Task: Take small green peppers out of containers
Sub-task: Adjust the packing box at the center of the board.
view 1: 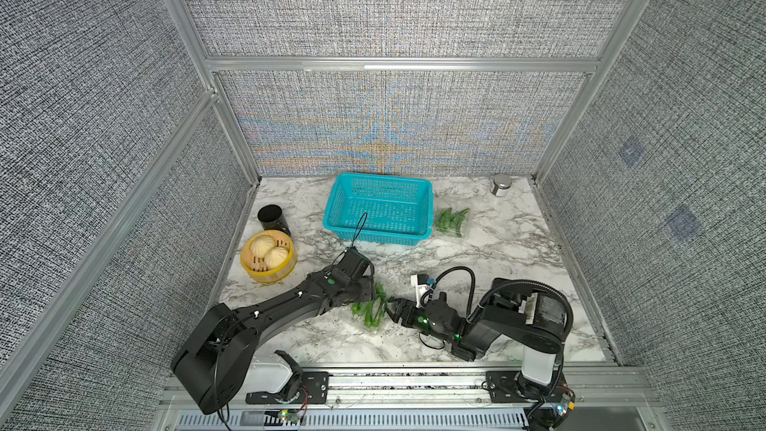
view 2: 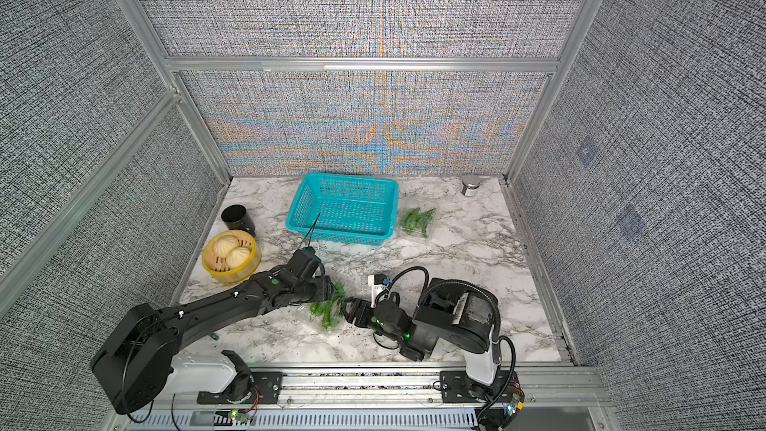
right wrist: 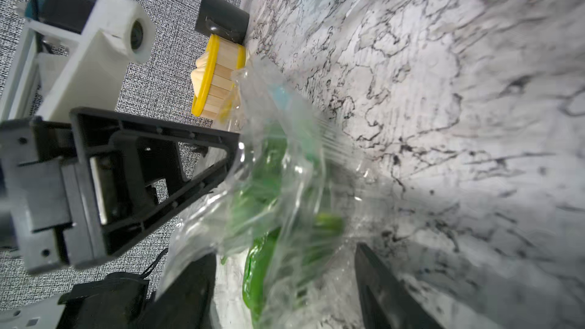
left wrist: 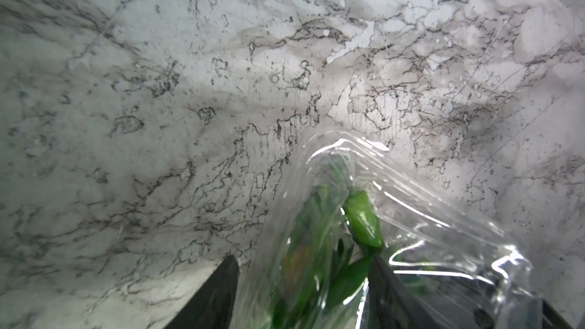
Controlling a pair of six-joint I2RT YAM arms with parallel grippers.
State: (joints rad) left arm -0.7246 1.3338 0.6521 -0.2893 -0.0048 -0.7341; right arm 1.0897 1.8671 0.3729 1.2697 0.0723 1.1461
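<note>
Straddling the near container [view 1: 370,313] from either side, the left gripper [left wrist: 302,261] and the right gripper [right wrist: 285,253] both stand with jaws apart. Clear plastic lies between their fingers, and we cannot tell whether any pad presses it. That box lies near the desk's [view 1: 497,263] front edge, about midway along, with the near peppers [left wrist: 364,219] inside. The far container [view 1: 445,203] holds the far peppers [view 1: 452,218] near the back edge, just beside the teal basket [view 1: 340,201]. Crumpled film blurs the near peppers beyond counting, and in both top views the left gripper hides part of their box.
</note>
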